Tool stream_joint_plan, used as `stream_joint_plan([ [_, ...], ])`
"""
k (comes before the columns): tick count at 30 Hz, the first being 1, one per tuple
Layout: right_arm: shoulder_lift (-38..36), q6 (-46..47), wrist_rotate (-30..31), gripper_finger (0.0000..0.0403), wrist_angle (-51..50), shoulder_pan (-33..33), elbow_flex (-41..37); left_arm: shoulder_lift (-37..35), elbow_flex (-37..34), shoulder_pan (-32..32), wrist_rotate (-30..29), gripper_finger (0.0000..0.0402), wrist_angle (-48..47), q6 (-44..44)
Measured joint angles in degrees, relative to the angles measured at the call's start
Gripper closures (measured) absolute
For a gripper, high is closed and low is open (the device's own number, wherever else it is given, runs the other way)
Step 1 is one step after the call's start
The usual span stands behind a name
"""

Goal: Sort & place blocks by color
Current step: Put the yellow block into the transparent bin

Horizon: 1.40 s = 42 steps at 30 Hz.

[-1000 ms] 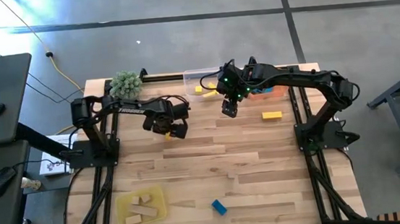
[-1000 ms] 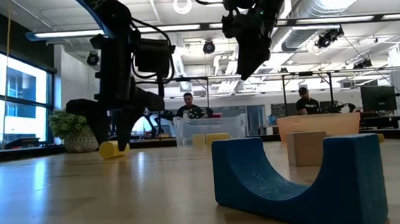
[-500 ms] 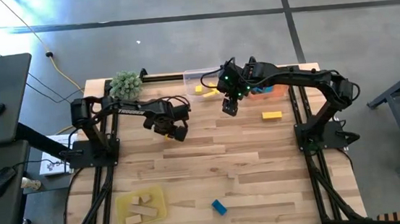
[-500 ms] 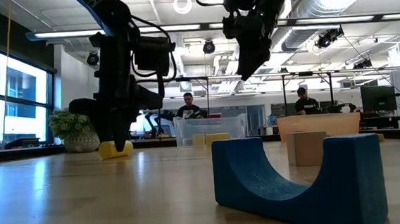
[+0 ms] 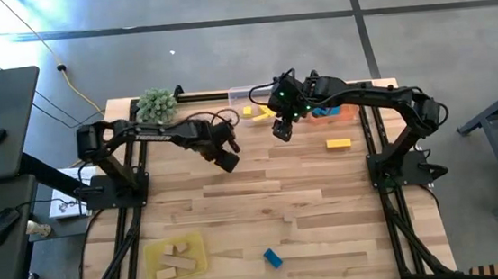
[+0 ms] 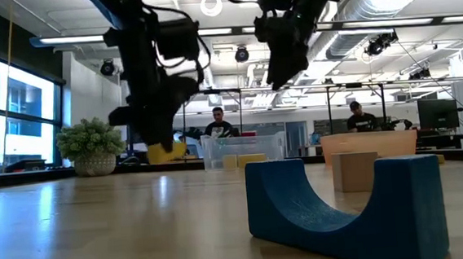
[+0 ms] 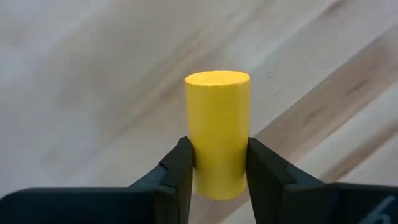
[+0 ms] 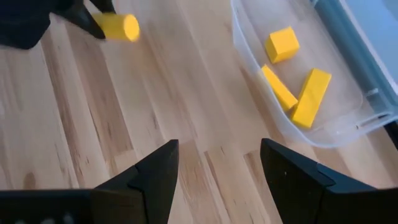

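1. In the high view, the left gripper (image 5: pixel 226 160) covers what it carries; no yellow shows at its tip there.
2. The yellow cylinder (image 7: pixel 217 140) has its flanks hidden behind the two dark fingers (image 7: pixel 178 174) in the left wrist view.
3. The blue arch block (image 6: pixel 346 207) in the low view is cut off at 6 o'clock and hides part of a plain wooden block (image 6: pixel 354 171).
4. The clear tray (image 8: pixel 298 121) is cut at 3 o'clock in the right wrist view.
5. The people (image 6: pixel 218 122) behind the table are too small to describe.
6. Blocks in the yellow tray (image 5: pixel 176 259) are too small to count.
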Motion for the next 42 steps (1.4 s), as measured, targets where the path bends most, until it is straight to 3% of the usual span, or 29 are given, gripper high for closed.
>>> stream_joint_plan([
  [10, 0.0, 9.5, -7.7, 0.0188, 9.5, -1.2, 0.0, -9.2, 0.1, 6.0, -0.1, 0.0311, 11.4, 16.2],
  [20, 0.0, 21.0, -15.6, 0.0188, 25.1, -4.0, 0.0, -15.6, 0.1, 10.1, 0.2, 0.0311, 18.6, 34.1],
  [31, 0.0, 17.1, -15.0, 0.0188, 42.7, -4.0, 0.0, -20.4, 0.1, 15.1, 7.1, 0.0307, 29.4, 32.6],
  [42, 0.0, 16.1, -10.3, 0.0188, 46.3, -4.1, 0.0, -21.3, 0.1, 17.0, 12.7, 0.0307, 39.4, 28.9],
])
